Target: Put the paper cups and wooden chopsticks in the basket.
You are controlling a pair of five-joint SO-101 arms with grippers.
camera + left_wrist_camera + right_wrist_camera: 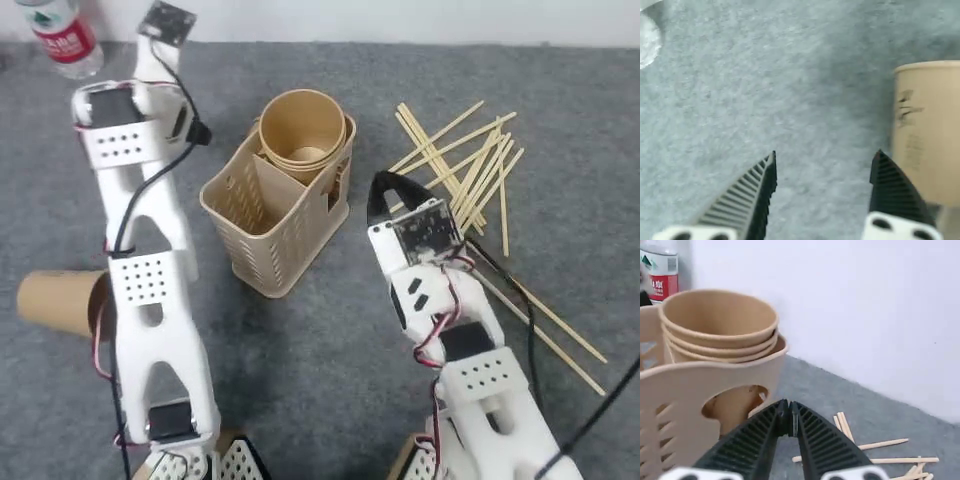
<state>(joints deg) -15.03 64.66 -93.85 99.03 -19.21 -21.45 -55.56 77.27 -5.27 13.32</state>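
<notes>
A beige slotted basket (232, 215) stands mid-table with a stack of paper cups (302, 125) in its far compartment. Another paper cup (55, 300) lies on its side at the left, beside the left arm. Wooden chopsticks (470, 165) lie scattered to the right of the basket. My right gripper (383, 190) is shut with nothing in it, its tip close to the basket's right wall (700, 390); in its wrist view the gripper (789, 407) points past the basket's right edge. My left gripper (825, 155) is open over bare carpet, with a paper cup (927, 130) just beyond one finger.
A plastic bottle (62, 35) stands at the far left corner, also seen as the bottle (660, 270) behind the basket. Two more chopsticks (550, 325) lie near the right arm. A white wall borders the far edge of the grey carpet (300, 360).
</notes>
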